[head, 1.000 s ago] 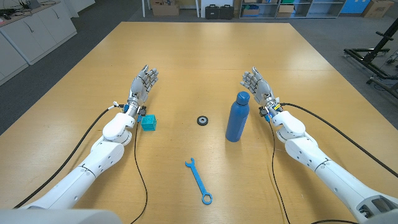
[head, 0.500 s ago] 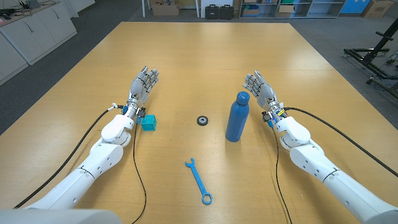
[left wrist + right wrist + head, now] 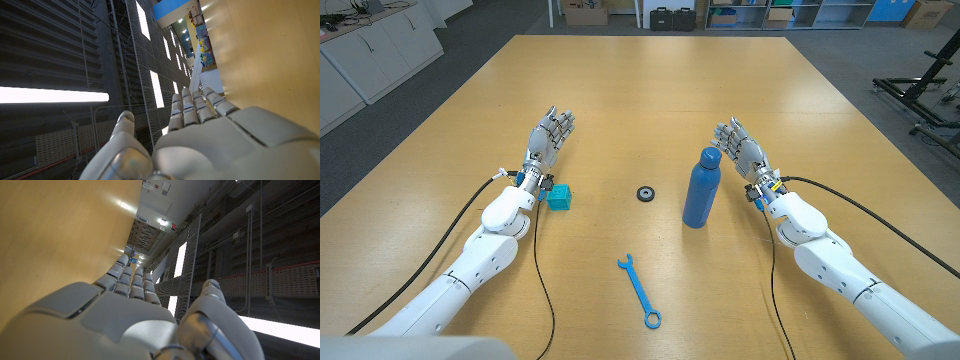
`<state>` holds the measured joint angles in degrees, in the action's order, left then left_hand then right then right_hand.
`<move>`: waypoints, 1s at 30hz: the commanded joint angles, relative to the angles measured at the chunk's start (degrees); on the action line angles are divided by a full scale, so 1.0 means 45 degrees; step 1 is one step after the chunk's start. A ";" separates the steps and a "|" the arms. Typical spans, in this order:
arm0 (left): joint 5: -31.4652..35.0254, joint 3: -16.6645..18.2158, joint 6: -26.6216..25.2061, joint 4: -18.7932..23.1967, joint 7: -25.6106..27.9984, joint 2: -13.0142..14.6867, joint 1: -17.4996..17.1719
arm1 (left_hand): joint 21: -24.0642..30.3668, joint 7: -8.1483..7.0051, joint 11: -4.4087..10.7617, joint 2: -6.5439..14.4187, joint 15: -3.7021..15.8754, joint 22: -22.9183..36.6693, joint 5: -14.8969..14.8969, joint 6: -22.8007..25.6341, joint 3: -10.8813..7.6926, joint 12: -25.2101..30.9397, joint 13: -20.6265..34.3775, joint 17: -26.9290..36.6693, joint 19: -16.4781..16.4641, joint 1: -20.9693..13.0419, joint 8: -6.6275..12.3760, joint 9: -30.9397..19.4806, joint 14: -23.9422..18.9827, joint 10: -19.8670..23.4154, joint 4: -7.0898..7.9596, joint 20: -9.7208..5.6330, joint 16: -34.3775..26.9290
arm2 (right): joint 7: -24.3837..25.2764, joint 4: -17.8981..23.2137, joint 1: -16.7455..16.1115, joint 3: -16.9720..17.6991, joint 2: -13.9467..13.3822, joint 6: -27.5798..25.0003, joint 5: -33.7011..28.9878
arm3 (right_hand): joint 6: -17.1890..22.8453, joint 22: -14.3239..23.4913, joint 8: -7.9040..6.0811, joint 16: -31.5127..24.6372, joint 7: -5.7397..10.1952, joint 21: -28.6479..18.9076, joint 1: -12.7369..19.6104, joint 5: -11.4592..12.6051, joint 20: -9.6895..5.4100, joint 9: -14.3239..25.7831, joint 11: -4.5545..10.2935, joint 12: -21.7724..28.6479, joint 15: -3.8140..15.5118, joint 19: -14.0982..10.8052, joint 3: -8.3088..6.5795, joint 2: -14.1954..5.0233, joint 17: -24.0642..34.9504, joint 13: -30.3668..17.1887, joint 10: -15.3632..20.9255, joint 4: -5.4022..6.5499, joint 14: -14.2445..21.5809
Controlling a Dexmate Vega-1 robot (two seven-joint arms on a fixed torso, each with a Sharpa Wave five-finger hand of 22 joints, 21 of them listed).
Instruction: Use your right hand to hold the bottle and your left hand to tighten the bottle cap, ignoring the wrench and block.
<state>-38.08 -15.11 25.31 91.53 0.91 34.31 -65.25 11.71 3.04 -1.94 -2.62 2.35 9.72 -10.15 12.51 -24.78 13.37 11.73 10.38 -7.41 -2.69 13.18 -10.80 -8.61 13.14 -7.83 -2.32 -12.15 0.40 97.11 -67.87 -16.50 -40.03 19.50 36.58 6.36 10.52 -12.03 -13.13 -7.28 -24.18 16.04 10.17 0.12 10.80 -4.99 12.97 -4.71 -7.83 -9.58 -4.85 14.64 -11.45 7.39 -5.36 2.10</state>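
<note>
R hand (image 3: pixel 740 143) has drifted slightly right, away from bottle (image 3: pixel 700 188); fingers spread, holds nothing. L hand (image 3: pixel 549 135) unmoved, open, empty. Bottle upright mid-table, cap (image 3: pixel 645 194) on top. No grasp yet.

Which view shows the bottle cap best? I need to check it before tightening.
The head view: the bottle cap tops the upright blue bottle, unobstructed. The wrist views give the palms of the hands, table and ceiling.

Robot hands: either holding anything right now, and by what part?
Nothing is held. The right hand is open beside the bottle with a gap between them; the left hand is open near the block.
</note>
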 commanded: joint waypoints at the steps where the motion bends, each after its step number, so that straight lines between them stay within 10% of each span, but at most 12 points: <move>1: -0.0100 0.0112 -0.0101 0.0295 0.0177 0.0040 -0.0238 | 0.0042 0.0039 0.0042 0.0126 -0.0001 0.0070 -0.0034 0.0155 -0.0127 0.0031 -0.0001 0.0047 -0.0117 0.0013 0.0064 -0.0026 -0.0122 0.0091 -0.0024 -0.0790 -0.0064 | 0.0218 0.0693 -0.0730 0.0245 -0.0248 0.0075 -0.0020 | 0.0121 0.0042 -0.0066 -0.0068 -0.0054 -0.0014 0.0138 0.0063 -0.0024 0.0059 0.0006 0.0097 -0.0015 -0.0130 -0.0057 0.0005 0.0010 0.0001 0.0198 -0.0073 0.0152; 30: 0.0060 0.0384 0.0074 0.0785 0.0202 0.0319 -0.0689 | -0.0016 0.0012 0.0078 0.0169 -0.0007 0.0070 -0.0028 0.0144 -0.0142 -0.0025 -0.0011 0.0047 -0.0082 0.0000 0.0002 -0.0030 -0.0069 0.0067 -0.0033 -0.0787 0.0016 | 0.0659 0.2122 -0.2201 0.0835 -0.0735 0.0146 -0.0252 | 0.0382 0.0045 -0.0123 -0.0079 0.0071 0.0061 0.0226 0.0060 -0.0007 0.0110 0.0041 0.0116 -0.0023 -0.0233 -0.0078 -0.0036 0.0000 0.0014 0.0324 -0.0138 0.0254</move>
<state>-37.72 -14.01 24.91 94.34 2.04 35.38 -67.30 11.71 3.35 -1.94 -2.62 2.35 9.71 -10.15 12.81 -25.01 13.37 11.74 10.39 -7.41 -2.69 13.18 -10.79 -8.60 13.13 -8.06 -2.32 -12.15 2.47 104.73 -75.95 -13.45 -42.88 20.05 36.15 8.40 10.52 -12.75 -13.10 -6.87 -24.18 16.10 10.17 0.12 11.08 -4.92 12.97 -4.70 -8.45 -9.83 -4.91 14.65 -11.46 8.55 -5.59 2.70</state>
